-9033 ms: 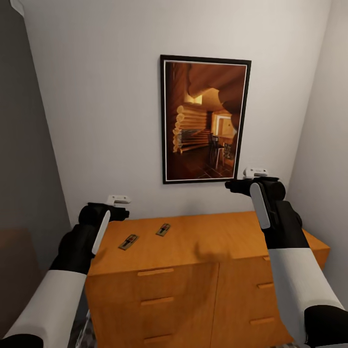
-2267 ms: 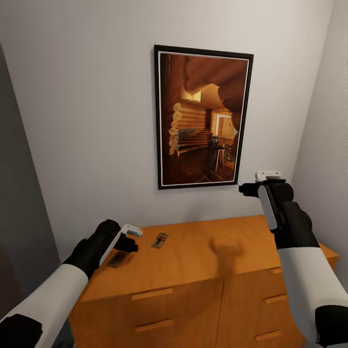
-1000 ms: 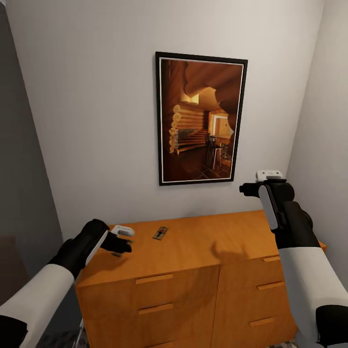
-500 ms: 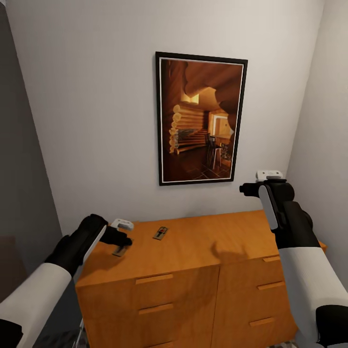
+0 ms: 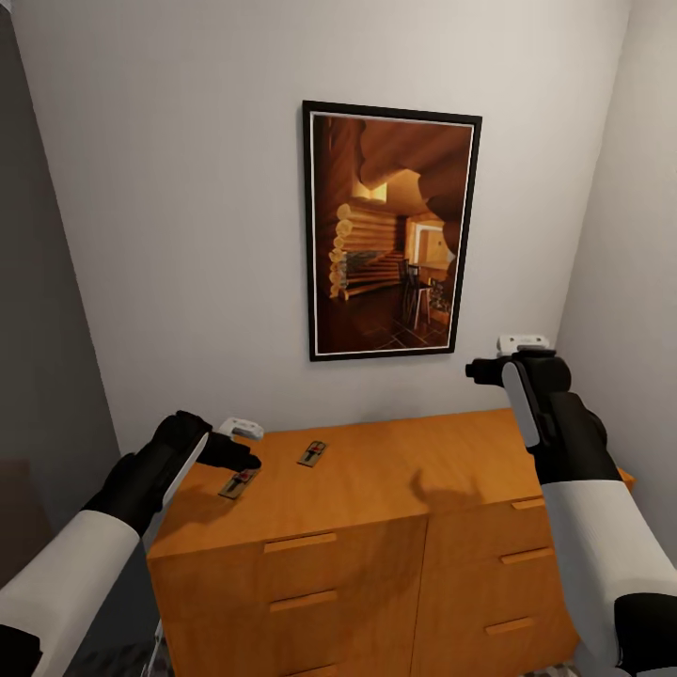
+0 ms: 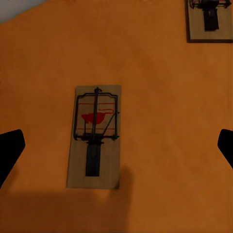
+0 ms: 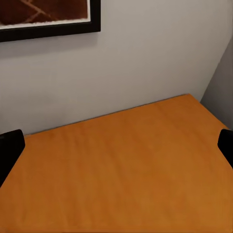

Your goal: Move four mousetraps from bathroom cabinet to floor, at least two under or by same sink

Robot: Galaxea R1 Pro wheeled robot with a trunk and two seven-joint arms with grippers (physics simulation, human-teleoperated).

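- Over the cabinet (image 5: 376, 480), in the head view, the left gripper (image 5: 246, 449) hangs just above the near mousetrap (image 5: 237, 483), which lies flat on the top by the left end. A second mousetrap (image 5: 313, 453) lies a little further along towards the wall, apart from the first. The right gripper (image 5: 515, 353) is held high over the right half of the top, well apart from both, below a framed picture (image 5: 390, 230). The left arm is plainly the nearer one.
- From the left wrist view, the near mousetrap (image 6: 94, 136) sits between the dark fingertips (image 6: 9, 150), which stand wide apart at either edge. Its long axis runs across the line between the fingers, so I judge they would close on its long sides; the coming move looks like a straight descent. The second mousetrap (image 6: 208, 20) shows at the corner.
- From the right wrist view, the fingertips (image 7: 10, 145) are spread wide over bare cabinet (image 7: 126, 165) wood, holding nothing.
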